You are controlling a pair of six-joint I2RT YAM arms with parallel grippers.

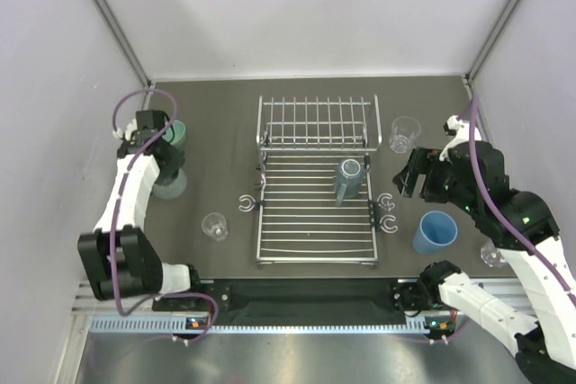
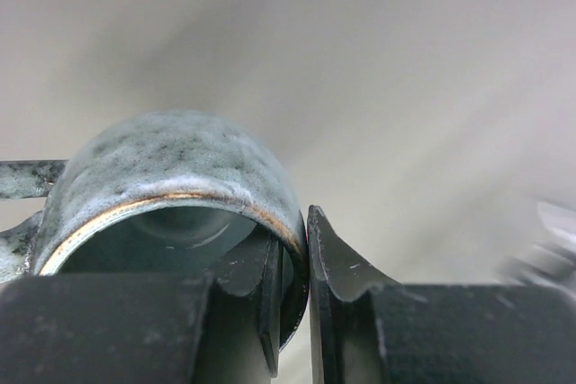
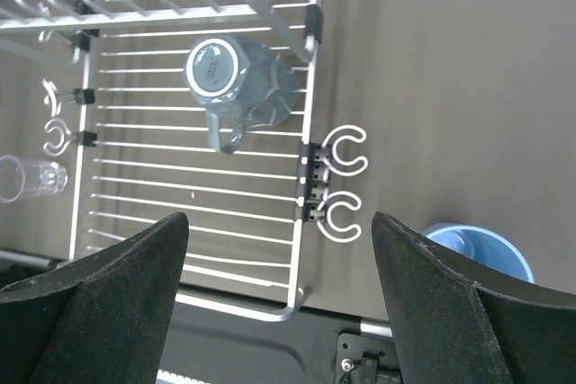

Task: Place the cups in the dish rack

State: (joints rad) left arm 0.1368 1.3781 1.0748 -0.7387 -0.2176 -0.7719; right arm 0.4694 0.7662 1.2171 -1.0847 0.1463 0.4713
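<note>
The speckled grey-green mug (image 2: 171,155) is sitting in the left gripper (image 2: 297,249) at the far left of the worktop (image 1: 216,123), well apart from the dish rack (image 1: 317,249). The jaws are clamping its wall at the rim, one finger inside and one outside. The mouth is facing back toward the wrist camera, so the mug's long axis is running roughly along the fingers.

A grey-blue mug (image 3: 236,78) is standing inverted on the flat grid of the rack, just beside the raised panel. Its base is up, its axis is vertical, and its handle is pointing toward the rack's near side.

The right gripper (image 3: 279,218) is hanging above the rack's right edge. Its jaws are spread wide and touching nothing.

A light-blue tumbler (image 1: 435,233) and three clear tumblers (image 1: 403,134) (image 1: 214,226) are standing on the worktop outside the rack.
</note>
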